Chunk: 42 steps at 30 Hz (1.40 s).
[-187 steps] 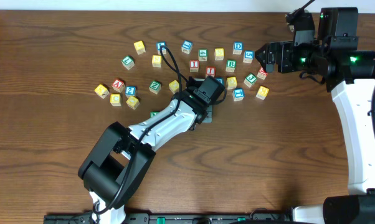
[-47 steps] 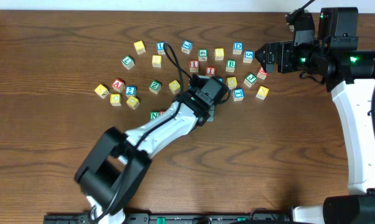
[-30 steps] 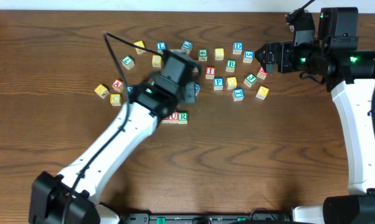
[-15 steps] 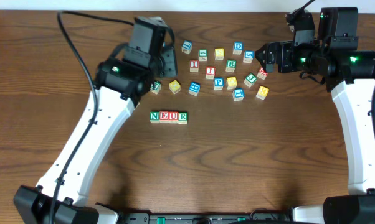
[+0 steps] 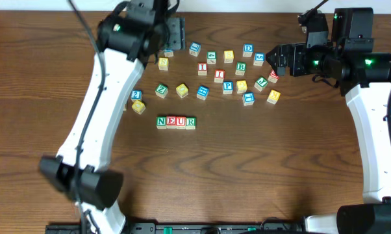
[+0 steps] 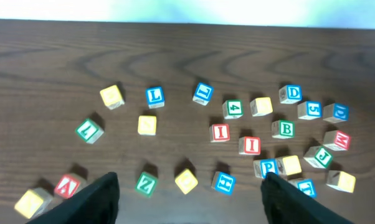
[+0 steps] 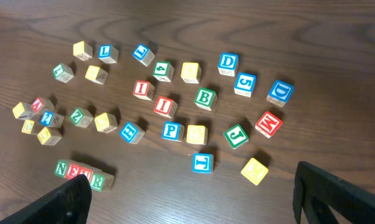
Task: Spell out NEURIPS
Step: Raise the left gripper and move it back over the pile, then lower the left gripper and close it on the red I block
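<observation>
Four cubes reading N, E, U, R stand in a row point(image 5: 176, 121) on the table, also low left in the right wrist view as the row point(image 7: 80, 173). Two red I cubes point(image 5: 202, 67) point(image 5: 219, 75) and a blue P cube point(image 5: 227, 86) lie among the loose cubes behind it. The left wrist view shows a red I point(image 6: 220, 132) and the blue P point(image 6: 266, 168). My left gripper point(image 5: 175, 32) hovers high over the back left of the scatter, open and empty point(image 6: 187, 208). My right gripper point(image 5: 277, 60) hangs open at the back right, with nothing between its fingers point(image 7: 194, 199).
Other loose cubes surround them: green Z point(image 5: 161, 90), blue L point(image 6: 154, 96), blue D point(image 5: 247, 49), green B point(image 5: 241, 67), green J point(image 7: 236, 136), red M point(image 7: 268, 124), a yellow cube point(image 5: 182, 90). A small cluster sits at the left point(image 7: 38, 118).
My left arm has lifted off the row and swung up toward the table's back edge, its jaws opening. The N, E, U, R row stands free. The right arm has not moved.
</observation>
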Motion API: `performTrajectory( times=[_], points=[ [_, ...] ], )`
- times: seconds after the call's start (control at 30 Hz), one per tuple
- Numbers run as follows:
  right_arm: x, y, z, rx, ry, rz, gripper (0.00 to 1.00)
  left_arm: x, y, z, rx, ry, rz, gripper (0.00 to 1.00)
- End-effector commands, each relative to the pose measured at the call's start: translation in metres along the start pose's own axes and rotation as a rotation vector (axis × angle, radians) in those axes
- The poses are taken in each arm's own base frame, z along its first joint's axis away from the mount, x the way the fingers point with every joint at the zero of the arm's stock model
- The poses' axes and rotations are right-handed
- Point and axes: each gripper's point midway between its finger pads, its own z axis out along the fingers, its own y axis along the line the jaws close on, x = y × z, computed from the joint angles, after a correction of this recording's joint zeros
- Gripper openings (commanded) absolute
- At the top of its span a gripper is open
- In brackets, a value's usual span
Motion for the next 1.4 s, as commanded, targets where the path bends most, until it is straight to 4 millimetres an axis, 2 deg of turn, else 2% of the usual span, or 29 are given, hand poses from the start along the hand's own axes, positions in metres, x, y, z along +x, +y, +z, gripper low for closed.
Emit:
performTrajectory(
  times=[0.0, 0.27, 0.33, 0.5, 0.7, 0.93, 1.13, 1.37],
  points=[
    [0.001, -0.001, 0.001, -0.003, 0.005, -0.006, 0.99, -0.001, -0.001, 0.024, -0.005, 0.024, 0.030, 0.76],
    [0.001, -0.001, 0.001, -0.003, 0.005, -0.006, 0.99, 0.017, -0.001, 0.091, -0.024, 0.102, 0.035, 0.94],
    [0.001, -0.001, 0.001, -0.003, 0.005, -0.006, 0.99, 0.024, -0.003, 0.106, -0.022, 0.122, 0.037, 0.94],
    [0.001, -0.001, 0.001, -0.003, 0.005, -0.006, 0.99, 0.045, -0.010, 0.143, -0.030, 0.181, 0.025, 0.84],
    [0.001, -0.001, 0.001, -0.003, 0.005, -0.006, 0.99, 0.076, -0.018, 0.183, -0.043, 0.250, 0.012, 0.82],
    [0.001, -0.001, 0.001, -0.003, 0.005, -0.006, 0.99, 0.098, -0.023, 0.216, -0.076, 0.276, 0.042, 0.83],
    [0.001, -0.001, 0.001, -0.003, 0.005, -0.006, 0.99, 0.102, -0.025, 0.231, -0.092, 0.258, 0.054, 0.83],
    [0.001, -0.001, 0.001, -0.003, 0.005, -0.006, 0.99, 0.116, -0.036, 0.246, -0.084, 0.271, 0.075, 0.83]
  ],
)
